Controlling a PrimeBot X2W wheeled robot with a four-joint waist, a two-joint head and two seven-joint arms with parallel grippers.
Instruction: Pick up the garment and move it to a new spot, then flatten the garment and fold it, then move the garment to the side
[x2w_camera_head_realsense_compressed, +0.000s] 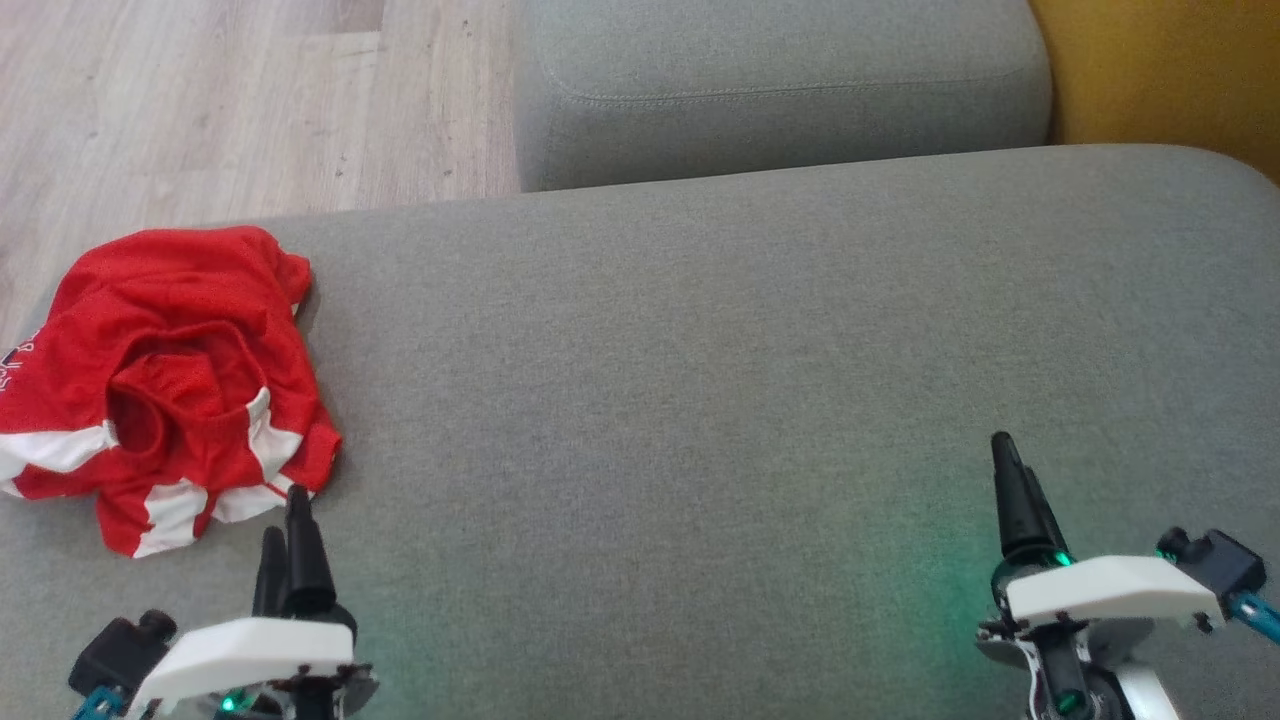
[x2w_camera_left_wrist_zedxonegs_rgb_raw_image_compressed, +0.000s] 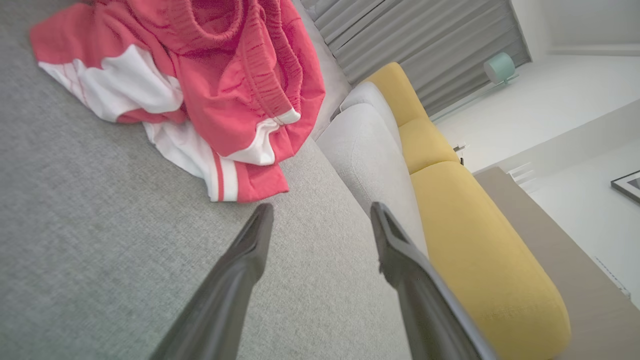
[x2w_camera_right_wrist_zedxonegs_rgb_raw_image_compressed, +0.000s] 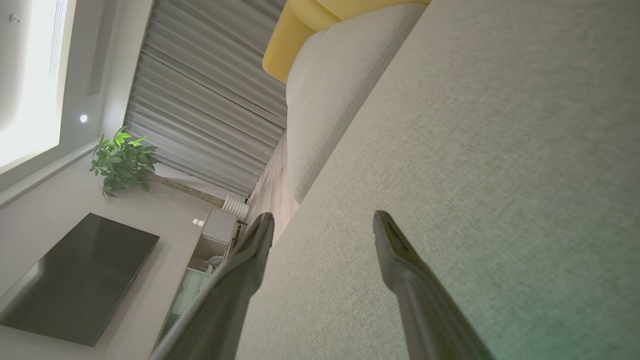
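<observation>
Left pincer (x2w_camera_left_wrist_zedxonegs_rgb_raw_image_compressed: 321, 210) spread and empty, red shorts (x2w_camera_head_realsense_compressed: 170, 380) lying crumpled just beyond its tips. Right pincer (x2w_camera_right_wrist_zedxonegs_rgb_raw_image_compressed: 322, 217) spread too, well apart from the shorts.

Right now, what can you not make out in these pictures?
Head view: the frame edge cuts off the left of the red shorts; their print is unreadable.
Left wrist view: the top edge cuts off their waistband.
Right wrist view: the object in the cabinet is too small to name.
</observation>
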